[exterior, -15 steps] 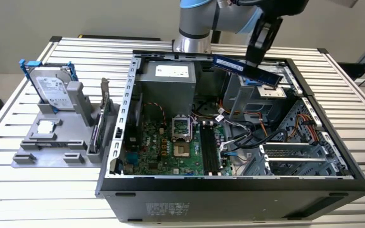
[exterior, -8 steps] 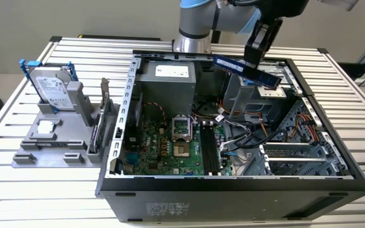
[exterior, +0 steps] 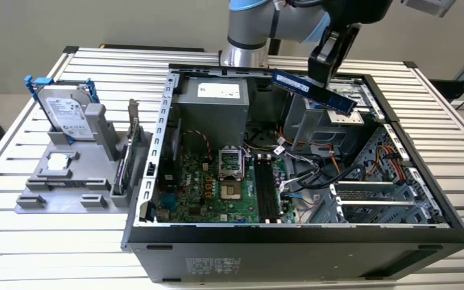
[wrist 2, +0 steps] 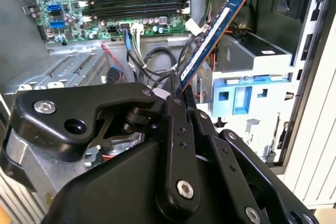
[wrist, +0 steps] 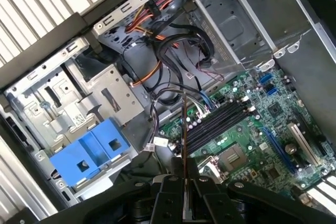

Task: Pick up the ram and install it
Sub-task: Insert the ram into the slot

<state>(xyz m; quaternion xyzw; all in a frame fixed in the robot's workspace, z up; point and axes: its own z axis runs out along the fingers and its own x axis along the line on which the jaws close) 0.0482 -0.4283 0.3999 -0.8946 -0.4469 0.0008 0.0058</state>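
The ram [exterior: 311, 89] is a dark blue stick with a pale sticker, held tilted above the back right of the open computer case [exterior: 296, 232]. My gripper [exterior: 322, 80] is shut near the middle of it. In the second wrist view the ram [wrist 2: 212, 35] juts out from between my fingers [wrist 2: 176, 124] toward the motherboard. The first wrist view shows the ram [wrist: 184, 129] edge-on as a thin line. The black memory slots [exterior: 266, 188] lie on the green motherboard, well below and nearer the front than the stick. They also appear in both wrist views [wrist 2: 134, 1] [wrist: 220, 124].
Loose cables [exterior: 316, 163] cross the case between the slots and the drive cage [exterior: 345, 121]. A blue caddy [wrist: 94, 153] sits in that cage. The power supply [exterior: 212, 109] stands at the back. On a grey fixture [exterior: 63, 187] outside are a blue-framed hard drive [exterior: 64, 112] and a bracketed card [exterior: 127, 148].
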